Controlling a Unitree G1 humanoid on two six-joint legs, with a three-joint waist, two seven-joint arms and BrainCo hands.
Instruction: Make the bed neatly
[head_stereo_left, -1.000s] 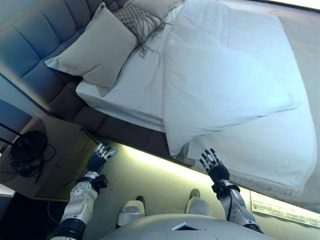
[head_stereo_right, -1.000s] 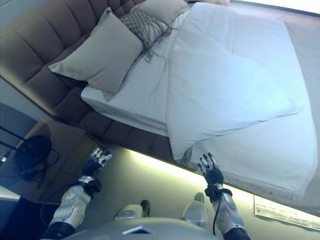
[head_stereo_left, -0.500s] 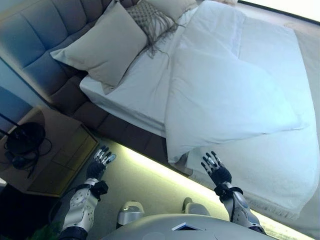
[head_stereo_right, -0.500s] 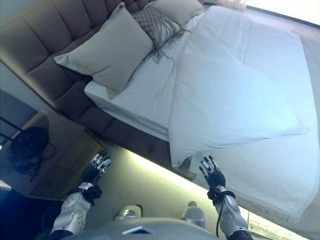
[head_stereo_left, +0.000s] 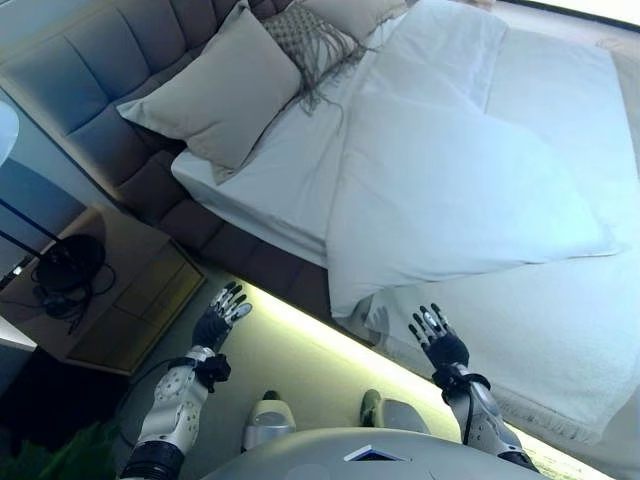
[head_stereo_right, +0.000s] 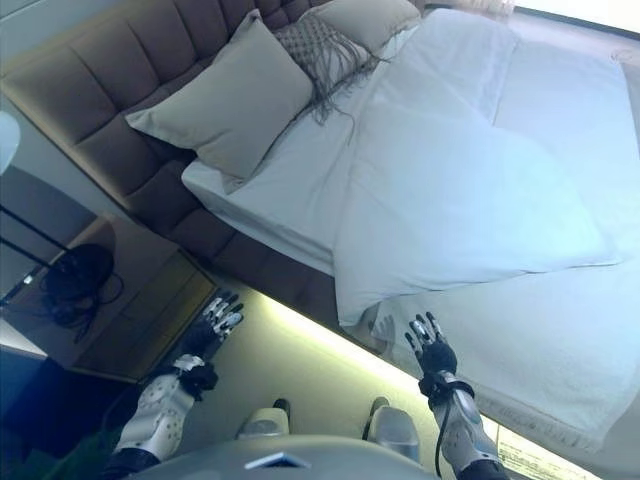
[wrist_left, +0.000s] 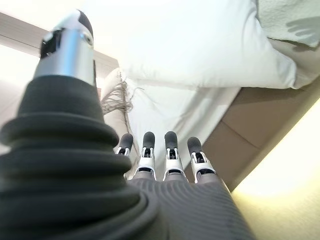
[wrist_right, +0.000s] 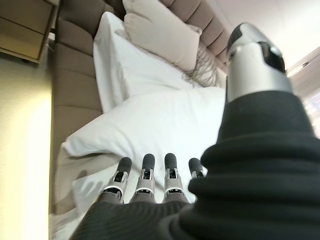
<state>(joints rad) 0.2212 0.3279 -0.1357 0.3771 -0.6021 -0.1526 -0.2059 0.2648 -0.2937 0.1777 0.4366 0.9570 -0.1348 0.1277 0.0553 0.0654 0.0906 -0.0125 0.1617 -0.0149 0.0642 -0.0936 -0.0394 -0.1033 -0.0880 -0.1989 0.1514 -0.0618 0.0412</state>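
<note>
The bed has a white duvet (head_stereo_left: 450, 190) lying askew, its near corner (head_stereo_left: 345, 300) hanging over the side edge. A white textured blanket (head_stereo_left: 560, 350) shows under it toward the foot. Bare white sheet (head_stereo_left: 275, 180) lies between the duvet and the pillows. A large beige pillow (head_stereo_left: 215, 90) and a fringed cushion (head_stereo_left: 310, 35) lean on the padded headboard (head_stereo_left: 90, 80). My left hand (head_stereo_left: 218, 322) is open over the floor beside the bed frame. My right hand (head_stereo_left: 440, 345) is open to the right of the duvet's hanging corner, touching nothing. Each wrist view shows straight fingers (wrist_left: 167, 150) (wrist_right: 145, 175) holding nothing.
A wooden nightstand (head_stereo_left: 120, 290) stands left of the bed, with a black lamp base (head_stereo_left: 65, 275) and its cord on top. A lit strip runs along the bed frame's lower edge (head_stereo_left: 300, 320). Pale floor lies between me and the bed.
The whole view has shifted, so the camera moved. Both hands stay open and empty; the left hand now sits closer to the bed frame.
</note>
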